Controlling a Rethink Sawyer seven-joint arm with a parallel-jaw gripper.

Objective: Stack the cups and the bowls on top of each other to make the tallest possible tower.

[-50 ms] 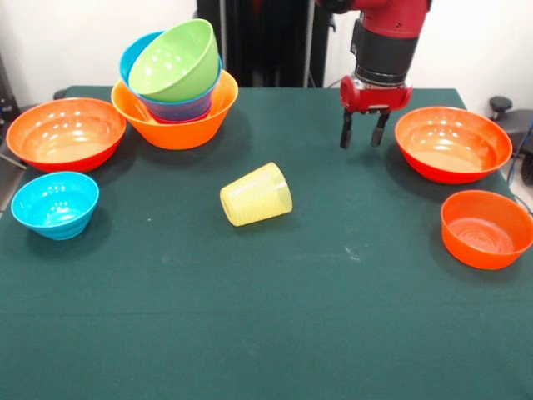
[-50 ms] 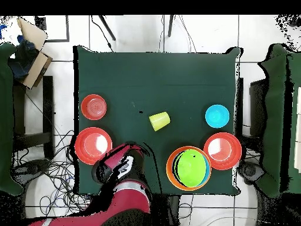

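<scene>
The tower stands at the back left: a large light-orange bowl (image 1: 179,129) holding nested blue and cyan bowls, with a lime green bowl (image 1: 171,62) tilted on top. From overhead the tower (image 2: 189,168) shows mostly green. A pale-yellow ridged cup (image 1: 256,194) (image 2: 159,120) lies on its side mid-table. Loose bowls: a red-orange one (image 1: 67,133) and a small cyan one (image 1: 55,204) at the left, a red-orange one (image 1: 452,143) and a smaller orange one (image 1: 486,228) at the right. My gripper (image 1: 364,133) hangs open and empty just left of the right red-orange bowl.
A dark green cloth covers the table (image 1: 266,333). In the overhead view the red arm (image 2: 126,194) reaches over the table's bottom edge, and cables lie on the floor (image 2: 59,173) beside the table.
</scene>
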